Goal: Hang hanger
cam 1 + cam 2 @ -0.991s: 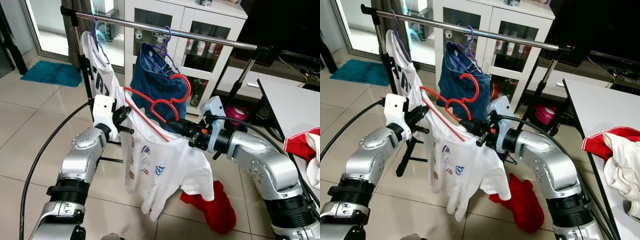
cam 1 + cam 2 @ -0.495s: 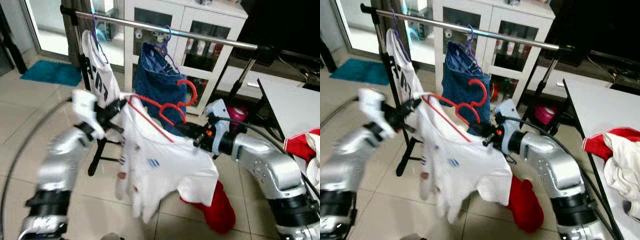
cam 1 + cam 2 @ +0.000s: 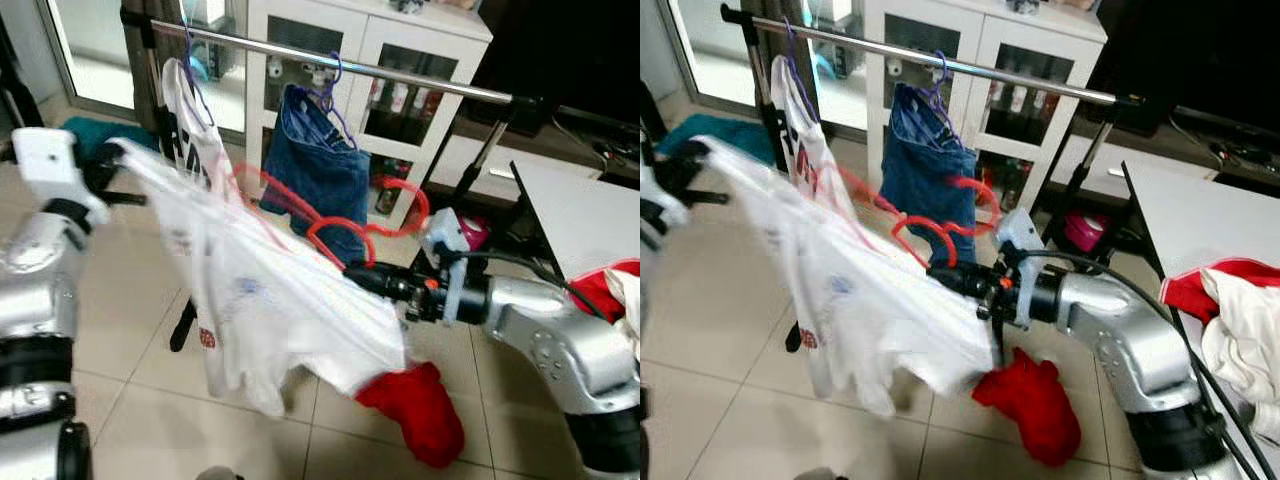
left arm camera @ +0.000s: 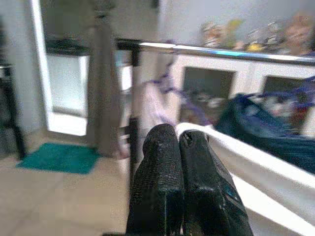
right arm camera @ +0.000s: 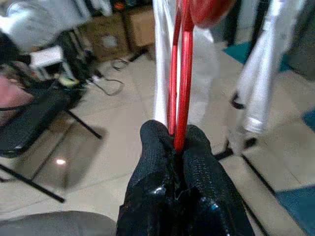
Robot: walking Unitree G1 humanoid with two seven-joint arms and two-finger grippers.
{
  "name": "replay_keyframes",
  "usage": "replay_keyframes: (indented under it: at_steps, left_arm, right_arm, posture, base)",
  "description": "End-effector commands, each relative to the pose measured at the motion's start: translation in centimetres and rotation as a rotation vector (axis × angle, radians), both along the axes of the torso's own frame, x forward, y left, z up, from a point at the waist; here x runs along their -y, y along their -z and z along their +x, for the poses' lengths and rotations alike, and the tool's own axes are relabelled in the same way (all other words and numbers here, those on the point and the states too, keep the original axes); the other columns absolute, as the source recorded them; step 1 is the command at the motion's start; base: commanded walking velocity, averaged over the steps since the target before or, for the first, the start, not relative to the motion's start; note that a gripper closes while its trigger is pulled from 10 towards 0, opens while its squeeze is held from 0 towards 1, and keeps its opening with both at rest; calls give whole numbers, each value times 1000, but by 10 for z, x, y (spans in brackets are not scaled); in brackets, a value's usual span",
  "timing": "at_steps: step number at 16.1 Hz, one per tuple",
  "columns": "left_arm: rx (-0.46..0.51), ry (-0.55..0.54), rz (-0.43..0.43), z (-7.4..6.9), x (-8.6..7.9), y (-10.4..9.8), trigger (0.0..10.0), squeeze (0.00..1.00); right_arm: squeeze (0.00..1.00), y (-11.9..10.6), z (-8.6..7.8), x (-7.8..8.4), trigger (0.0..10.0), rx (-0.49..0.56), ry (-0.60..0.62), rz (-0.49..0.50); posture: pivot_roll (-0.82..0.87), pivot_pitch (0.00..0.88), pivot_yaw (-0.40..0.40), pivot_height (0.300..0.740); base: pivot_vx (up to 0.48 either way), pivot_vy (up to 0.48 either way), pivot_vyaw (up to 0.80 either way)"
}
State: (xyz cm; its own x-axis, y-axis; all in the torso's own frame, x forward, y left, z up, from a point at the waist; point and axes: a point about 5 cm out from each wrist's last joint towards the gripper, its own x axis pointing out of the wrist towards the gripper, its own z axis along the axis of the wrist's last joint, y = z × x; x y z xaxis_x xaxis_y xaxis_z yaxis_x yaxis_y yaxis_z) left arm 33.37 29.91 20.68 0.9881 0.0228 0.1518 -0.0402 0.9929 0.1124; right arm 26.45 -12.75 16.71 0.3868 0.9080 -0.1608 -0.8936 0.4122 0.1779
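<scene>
A red hanger carries a white printed T-shirt, stretched and blurred between my two arms below the metal rail. My right gripper is shut on the hanger's lower bar; in the right wrist view the red bar runs out from between the closed fingertips. My left gripper, far out to the left, is shut on the T-shirt's upper edge. In the left wrist view the white cloth trails away from the closed gripper.
The rail holds blue jeans on a purple hanger and a white shirt at its left end. A red garment lies on the tiled floor. A white table with heaped clothes stands right. A cabinet is behind.
My left arm has swung far out to the left, pulling the T-shirt taut. The hanger has tilted and dropped toward the right, and my right gripper sits about as high as before.
</scene>
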Motion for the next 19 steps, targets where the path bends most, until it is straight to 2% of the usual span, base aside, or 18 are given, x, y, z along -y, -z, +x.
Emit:
replay_keyframes:
  at_steps: [1,3,4,5,6,7,9,10,11,12,13,14,16,18,19]
  left_arm:
    - [55,-65,15,3,-9,-16,0,0]
    - [-21,-72,29,12,-9,-1,0,0]
    - [-64,-47,26,15,-3,9,0,0]
    - [-86,110,2,18,24,19,0,0]
    - [-104,226,-3,18,42,25,0,0]
    - [-152,506,16,8,89,39,0,0]
    - [-180,731,0,-8,131,48,0,0]
    - [-183,813,-12,-16,146,49,0,0]
    - [-183,813,-12,-16,146,49,0,0]
    - [-182,891,-40,-23,161,49,0,0]
    - [-187,1002,-70,-34,176,47,0,0]
    - [-202,1027,-75,-39,177,47,0,0]
    - [-200,1007,-135,-45,167,45,0,0]
    - [-114,1009,-276,-48,157,22,0,0]
    - [-54,1006,-345,-48,152,9,0,0]
  right_arm:
    - [0,-2,-3,12,0,-19,15,16]
    - [0,-7,-7,10,0,-29,-22,83]
    - [0,-7,-7,8,0,-33,-16,102]
    - [0,-5,0,4,0,-36,59,104]
    - [0,-4,5,2,0,-34,116,101]
    - [0,-1,21,-2,0,-23,274,101]
    - [0,0,35,-7,0,-21,412,134]
    - [0,-1,39,-10,0,-16,465,158]
    - [0,-1,39,-10,0,-16,465,158]
    - [0,-1,45,-10,0,-18,539,201]
    - [0,0,55,0,0,9,733,277]
    - [0,-1,58,5,0,29,804,325]
    - [0,2,59,4,0,91,793,248]
    - [0,9,61,9,0,83,871,214]
    - [0,13,61,10,0,104,879,152]
  posture:
    - [-66,0,-142,740]
    - [-70,0,-134,740]
    - [-74,0,-129,740]
    - [-74,0,-129,740]
    - [-74,0,-124,740]
    - [-77,0,-119,740]
    - [-80,0,-113,740]
    - [-80,0,-108,740]
    - [-80,0,-108,740]
    - [-78,0,-106,740]
    - [-61,0,-110,740]
    - [-54,0,-103,740]
    - [-61,0,-80,740]
    - [-61,0,-71,740]
    - [-54,0,-74,740]
  base:
    - [0,0,0]
    - [0,0,0]
    - [0,0,0]
    - [0,0,0]
    - [0,0,0]
    - [0,0,0]
    - [0,0,0]
    - [0,0,0]
    - [0,0,0]
    - [0,0,0]
    - [0,0,0]
    - [0,0,0]
    - [0,0,0]
    - [0,0,0]
    - [0,0,0]
